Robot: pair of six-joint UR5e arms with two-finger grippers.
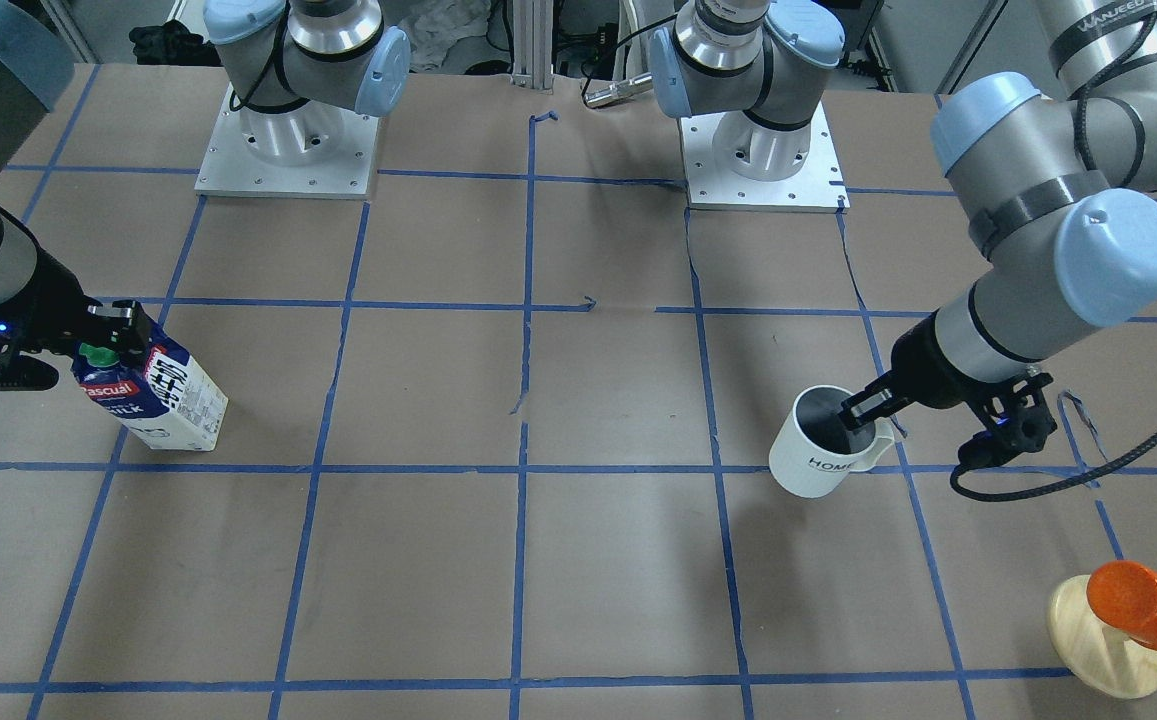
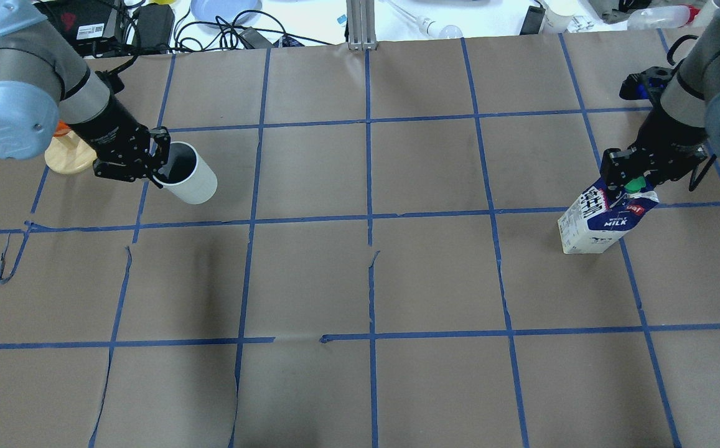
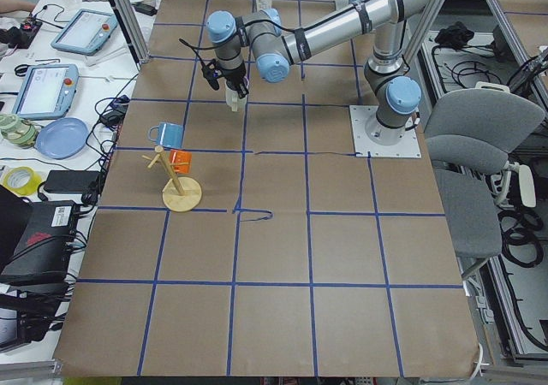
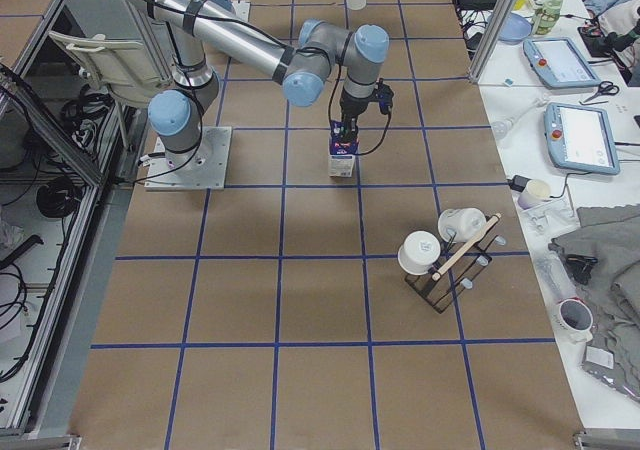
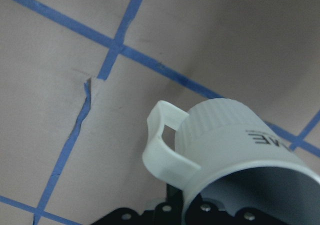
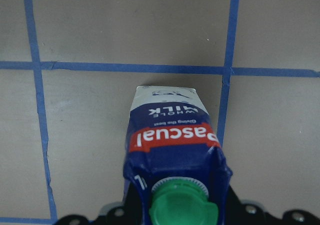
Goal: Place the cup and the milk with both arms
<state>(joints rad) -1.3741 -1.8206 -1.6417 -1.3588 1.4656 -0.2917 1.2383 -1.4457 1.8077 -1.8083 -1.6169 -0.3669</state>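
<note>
Left claw (image 1: 866, 415) is pinching the cup (image 1: 818, 455) by its rim, one finger dipping inside, and I'm seeing the cup tilting beneath it at the table's (image 1: 618, 400) left side. Right claw (image 1: 116, 335) is closing around the milk's gabled top, the carton leaning below it at the right side.

Front: across table (image 1: 578, 400), steeply down | Overhead: opposite side, downward | Sides: table ends, distant | Wrists: close on cup (image 5: 235, 150), milk (image 6: 172, 150); fixed views share both
</note>
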